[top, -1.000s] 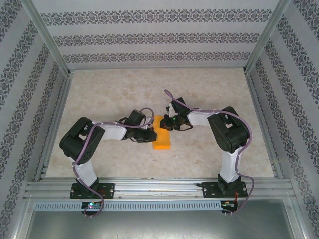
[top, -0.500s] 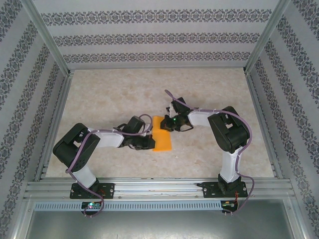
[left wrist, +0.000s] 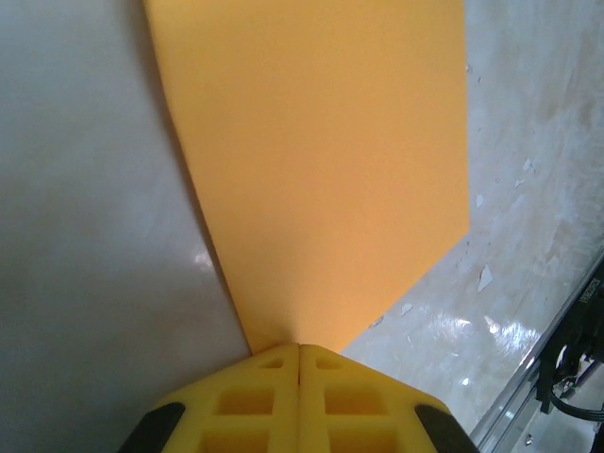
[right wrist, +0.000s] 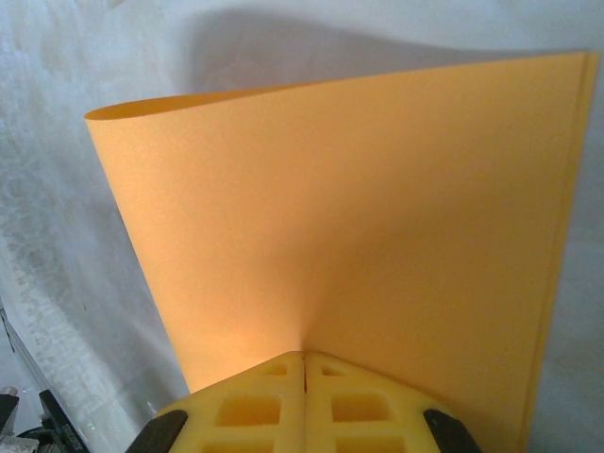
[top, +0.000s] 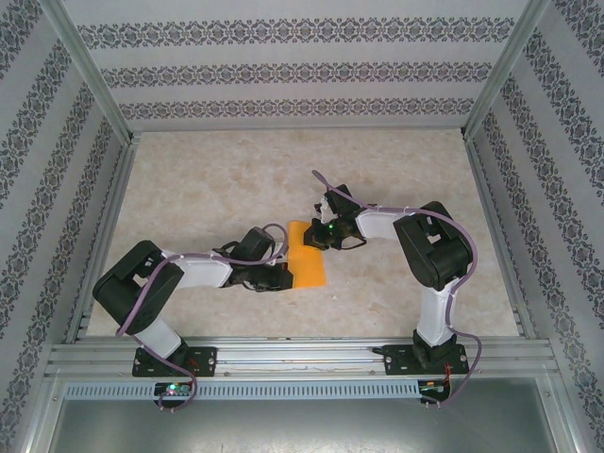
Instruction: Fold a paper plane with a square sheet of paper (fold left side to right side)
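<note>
Orange paper [left wrist: 321, 170] under closed left tool [left wrist: 300, 351]

Looks like a robotics lab test cell to me, nobody's home. The left arm [top: 189, 272] and right arm [top: 429, 250] are bolted to an aluminium rail [top: 302, 357] along the bottom of the frame, with purple cable [top: 222, 253] looped over them. Aluminium posts at upper left [top: 85, 71] and upper right [top: 505, 66] frame wall panels in striped floral wallpaper [top: 302, 75]. The marble-look tabletop [top: 236, 179] sits boxed in between.
</note>
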You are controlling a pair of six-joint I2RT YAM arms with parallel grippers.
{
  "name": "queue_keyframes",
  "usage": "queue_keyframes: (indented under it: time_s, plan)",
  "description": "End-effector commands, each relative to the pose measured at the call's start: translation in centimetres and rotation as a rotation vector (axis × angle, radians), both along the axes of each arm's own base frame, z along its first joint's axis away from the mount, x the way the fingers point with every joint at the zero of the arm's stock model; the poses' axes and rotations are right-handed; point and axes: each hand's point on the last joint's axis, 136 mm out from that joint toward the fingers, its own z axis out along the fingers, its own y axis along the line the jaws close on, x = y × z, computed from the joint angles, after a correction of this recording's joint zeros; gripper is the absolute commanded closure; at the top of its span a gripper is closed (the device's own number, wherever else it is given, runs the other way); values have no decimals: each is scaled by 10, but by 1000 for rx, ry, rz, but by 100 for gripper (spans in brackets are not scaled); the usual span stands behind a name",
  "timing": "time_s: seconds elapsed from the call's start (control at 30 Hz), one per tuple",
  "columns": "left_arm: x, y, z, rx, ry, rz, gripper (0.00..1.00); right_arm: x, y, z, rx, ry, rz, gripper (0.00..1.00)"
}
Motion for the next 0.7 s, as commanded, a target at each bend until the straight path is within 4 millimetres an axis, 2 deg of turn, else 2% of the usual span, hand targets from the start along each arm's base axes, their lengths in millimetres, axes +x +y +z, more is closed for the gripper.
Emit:
queue_keyframes:
  time_s: [0.0, 0.13, 0.27, 0.37, 0.53, 0.67]
  plan:
    - [-55, 26, -29, 134, 203, -27, 100, -2, -36, -34, -171, 39, -63, 100]
    - [-38, 16, -6, 116, 141, -49, 100, -2, -32, -32, -160, 32, -49, 100]
    - [-7, 11, 30, 65, 53, -26, 100, -3, -30, -29, -154, 25, -42, 100]
    - [16, 10, 45, 38, 1, -9, 100, -3, -29, -26, -151, 17, -40, 100]
    - [43, 2, 42, 56, -16, -51, 100, -5, -28, -25, -152, 16, -34, 100]
    - [63, -1, 28, 78, -15, -52, 100, -6, -28, -26, -153, 18, -34, 100]
